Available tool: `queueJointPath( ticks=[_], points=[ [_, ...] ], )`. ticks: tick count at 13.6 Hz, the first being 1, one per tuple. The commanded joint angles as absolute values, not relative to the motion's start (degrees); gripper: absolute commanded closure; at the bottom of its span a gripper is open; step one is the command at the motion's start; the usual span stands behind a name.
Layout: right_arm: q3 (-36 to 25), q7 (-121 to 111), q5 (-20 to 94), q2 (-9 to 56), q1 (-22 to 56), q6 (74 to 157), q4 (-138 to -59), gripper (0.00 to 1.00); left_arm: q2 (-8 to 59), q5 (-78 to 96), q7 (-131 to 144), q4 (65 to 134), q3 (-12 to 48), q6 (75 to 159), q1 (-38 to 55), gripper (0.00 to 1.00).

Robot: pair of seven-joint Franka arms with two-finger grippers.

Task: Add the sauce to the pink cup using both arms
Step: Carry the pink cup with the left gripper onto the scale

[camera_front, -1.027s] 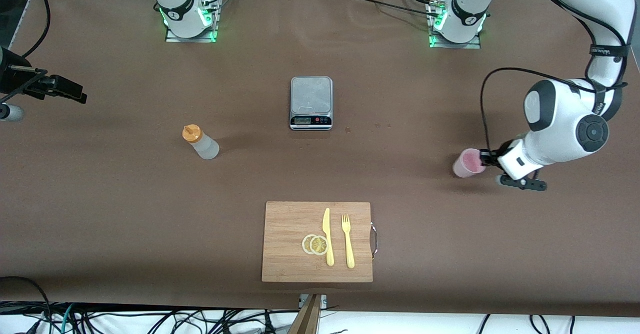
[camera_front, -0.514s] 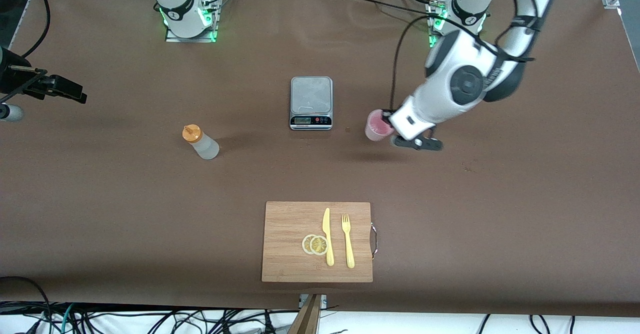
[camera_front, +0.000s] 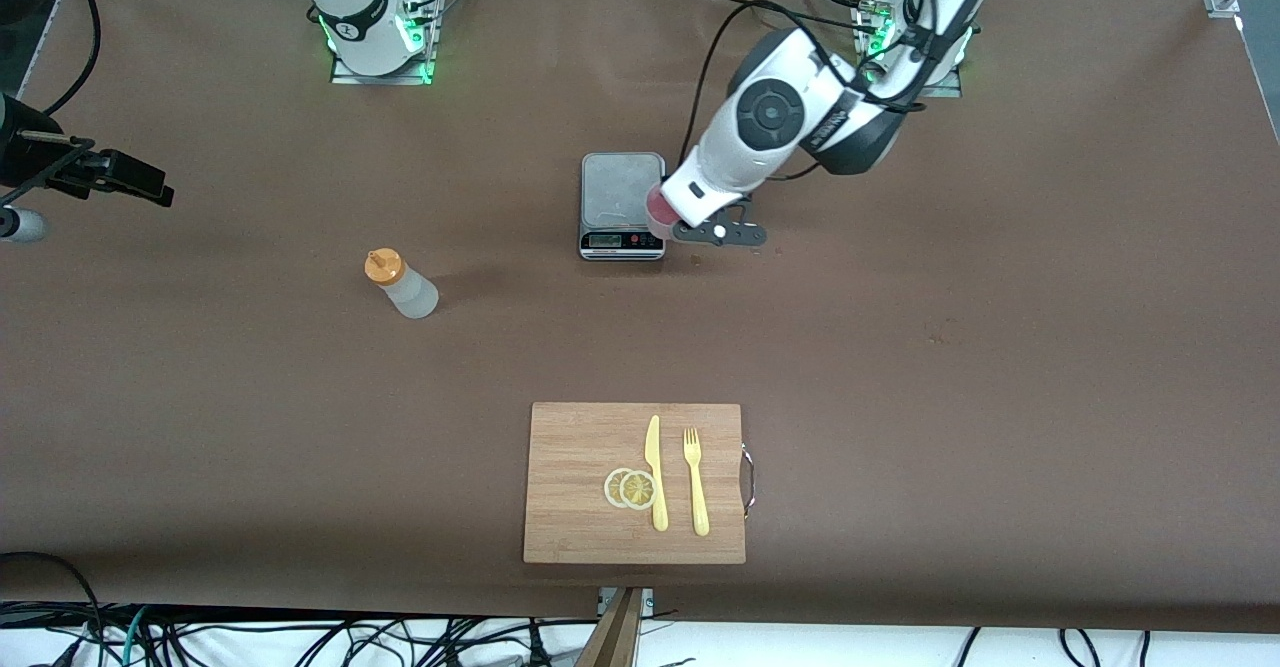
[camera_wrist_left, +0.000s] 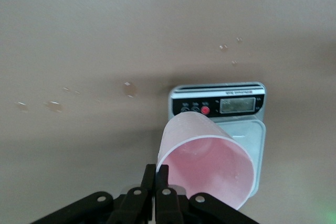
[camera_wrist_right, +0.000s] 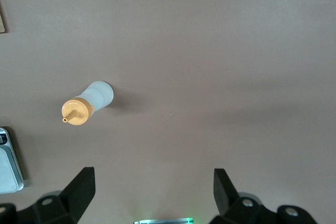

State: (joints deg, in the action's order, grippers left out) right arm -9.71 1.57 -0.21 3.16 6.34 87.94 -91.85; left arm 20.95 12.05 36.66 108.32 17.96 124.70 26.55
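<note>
Over the scale: the pink cup [camera_front: 658, 215] is held in the air, upright, above the scale [camera_front: 622, 204] edge toward the left arm's end.
Left hand [camera_wrist_left: 156, 174]: clamped on the cup's rim.
Right hand [camera_wrist_right: 152, 182]: spread wide, kept waiting above the tabletop [camera_front: 1000, 347].
Sauce bottle [camera_front: 400, 284]: stood toward the right arm's end.

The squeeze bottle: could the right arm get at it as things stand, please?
Probably yes: the squeeze bottle stands upright alone on bare table, and the right gripper hangs open above it with nothing between.
</note>
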Motion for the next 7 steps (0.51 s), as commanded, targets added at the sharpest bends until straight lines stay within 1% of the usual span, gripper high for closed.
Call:
queueJointPath(
  ticks=[1,5,7],
  points=[
    [-9.58,0.79,-0.26,3.08,6.15,87.8,-91.49,0.0,21.53,12.39,38.93,108.28,17.31,126.03,29.52,1.0],
    [-9.58,0.79,-0.09,3.16,6.15,87.71,-91.67,0.0,22.06,12.39,41.04,108.46,17.23,126.12,32.34,1.0],
    [-9.49,-0.17,0.09,4.39,6.24,87.54,-91.67,0.0,22.85,12.39,41.48,108.54,17.23,127.96,32.78,1.0]
  ],
)
